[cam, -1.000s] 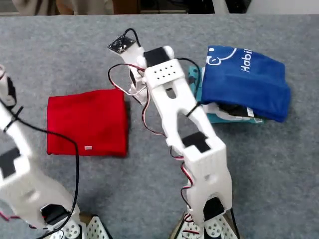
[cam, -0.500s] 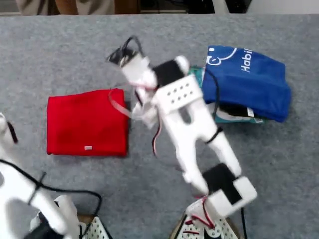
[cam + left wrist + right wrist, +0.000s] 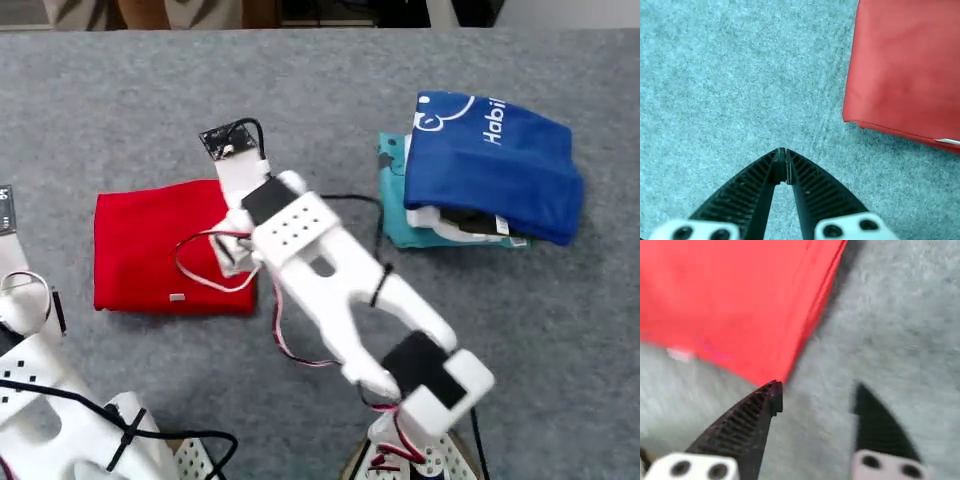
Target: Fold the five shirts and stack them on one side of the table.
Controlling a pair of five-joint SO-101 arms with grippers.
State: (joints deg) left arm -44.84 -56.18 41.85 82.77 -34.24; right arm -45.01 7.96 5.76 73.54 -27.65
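We judge the red shirt (image 3: 160, 245) folded and due for the stack (image 3: 485, 175). Our right tool (image 3: 817, 392) gapes open, the shirt's corner just ahead of it; the left tool (image 3: 784, 155) sits closed, empty. Next: pinch every layer.

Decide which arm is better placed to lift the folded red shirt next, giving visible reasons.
Right. The right gripper is open at the edge of the red shirt; the left gripper is shut over the table, apart from the shirt.
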